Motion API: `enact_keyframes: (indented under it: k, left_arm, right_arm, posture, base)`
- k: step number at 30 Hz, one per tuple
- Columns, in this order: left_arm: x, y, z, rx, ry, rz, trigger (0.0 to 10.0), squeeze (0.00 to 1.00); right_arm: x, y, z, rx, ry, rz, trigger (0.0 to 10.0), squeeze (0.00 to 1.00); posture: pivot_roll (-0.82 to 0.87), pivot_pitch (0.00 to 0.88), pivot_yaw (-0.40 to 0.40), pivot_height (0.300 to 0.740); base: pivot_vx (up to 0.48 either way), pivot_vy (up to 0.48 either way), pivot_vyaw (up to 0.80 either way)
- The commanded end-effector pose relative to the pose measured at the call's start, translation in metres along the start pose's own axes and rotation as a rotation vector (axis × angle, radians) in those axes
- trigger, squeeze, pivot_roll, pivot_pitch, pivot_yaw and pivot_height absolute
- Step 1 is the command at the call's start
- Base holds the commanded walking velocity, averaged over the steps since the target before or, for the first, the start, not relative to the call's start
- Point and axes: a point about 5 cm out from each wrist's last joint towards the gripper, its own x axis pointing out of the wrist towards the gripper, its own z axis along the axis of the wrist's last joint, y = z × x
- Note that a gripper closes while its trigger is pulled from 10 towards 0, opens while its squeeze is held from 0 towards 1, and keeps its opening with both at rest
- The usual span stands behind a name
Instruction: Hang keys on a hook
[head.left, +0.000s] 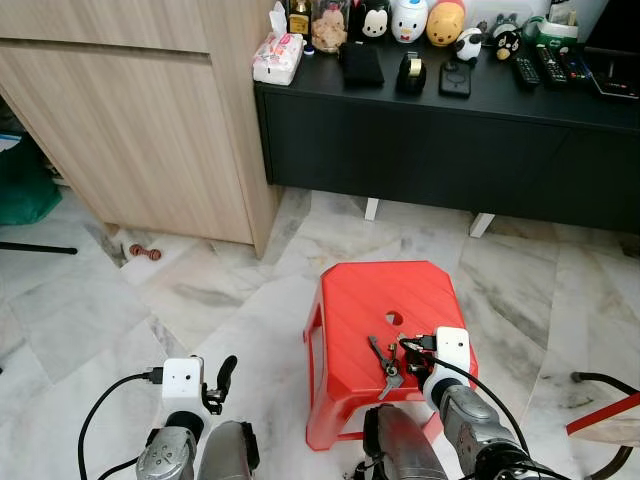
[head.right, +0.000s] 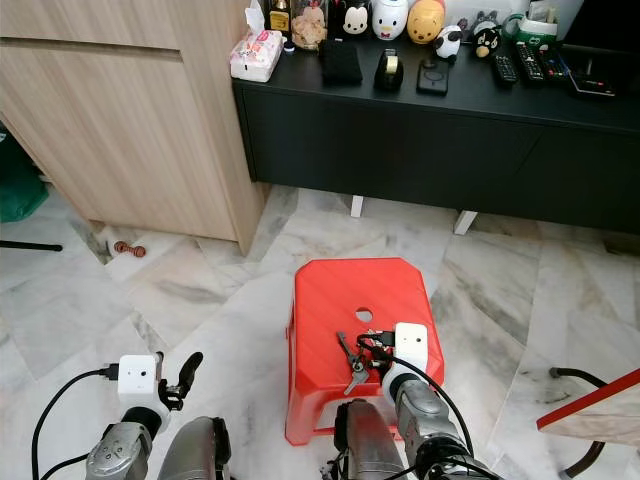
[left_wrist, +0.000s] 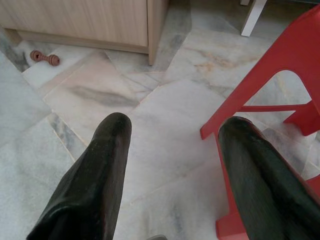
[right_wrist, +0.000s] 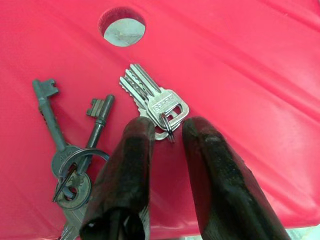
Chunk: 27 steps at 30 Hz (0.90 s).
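the right gripper (right_wrist: 167, 131) is low over the red stool (head.left: 345, 295), its fingers slightly apart around the ring of the keys (right_wrist: 152, 102) without closing on it.

My right tool (right_wrist: 167, 131) is lowered to the front edge of the red stool (head.left: 370, 295), its two black fingers (right_wrist: 131, 165) set a narrow gap apart, pointing toward the stool's middle, with my silver forearm angled up from below. My left tool (left_wrist: 172, 145) hangs low beside the stool's left edge, fingers spread wide above the floor (left_wrist: 150, 130), arm idle.
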Motion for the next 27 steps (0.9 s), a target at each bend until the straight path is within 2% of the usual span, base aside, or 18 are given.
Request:
enact_keyframes:
  k: [1,6,11,12,17,19,22,27]
  left_arm:
    - [-0.006,0.001,-0.008,0.003,0.038,-0.001,10.0,0.0]
    - [-0.006,0.0,-0.008,0.004,0.04,-0.003,10.0,0.0]
    - [-0.006,0.0,-0.008,0.006,0.039,-0.004,10.0,0.0]
    - [-0.006,0.0,-0.008,0.007,0.038,-0.004,10.0,0.0]
    - [-0.006,0.0,-0.008,0.007,0.039,-0.004,10.0,0.0]
    - [-0.006,0.0,-0.008,0.008,0.039,-0.004,10.0,0.0]
    - [-0.006,0.0,-0.008,0.009,0.041,-0.004,10.0,0.0]
    - [-0.006,0.0,-0.008,0.009,0.042,-0.004,10.0,0.0]
  right_arm:
    - [-0.003,-0.004,-0.011,0.002,0.04,-0.014,5.2,0.0]
    - [-0.003,-0.005,-0.011,0.002,0.041,-0.017,4.4,0.0]
    - [-0.003,-0.005,-0.012,0.0,0.041,-0.017,4.1,0.0]
    - [-0.003,-0.005,-0.011,-0.001,0.041,-0.016,3.3,0.0]
    - [-0.003,-0.004,-0.012,-0.002,0.04,-0.014,2.5,0.0]
    - [-0.003,-0.004,-0.011,-0.003,0.039,-0.014,1.8,0.0]
    - [-0.003,-0.004,-0.011,-0.005,0.031,-0.017,0.1,0.0]
    - [-0.002,-0.004,-0.001,-0.006,-0.032,-0.028,0.0,0.0]
  posture:
    - [0.01,0.176,-0.039,0.615]
    - [0.01,0.176,-0.039,0.615]
    - [0.01,0.178,-0.038,0.615]
    - [0.01,0.178,-0.037,0.615]
    - [0.01,0.177,-0.037,0.615]
    - [0.01,0.177,-0.037,0.615]
    - [0.01,0.176,-0.036,0.615]
    - [0.01,0.173,-0.036,0.615]
  base:
    - [0.0,0.0,0.0]
    - [0.0,0.0,0.0]
    - [0.0,0.0,0.0]
    - [0.0,0.0,0.0]
    - [0.0,0.0,0.0]
    - [0.0,0.0,0.0]
    - [0.0,0.0,0.0]
    - [0.0,0.0,0.0]
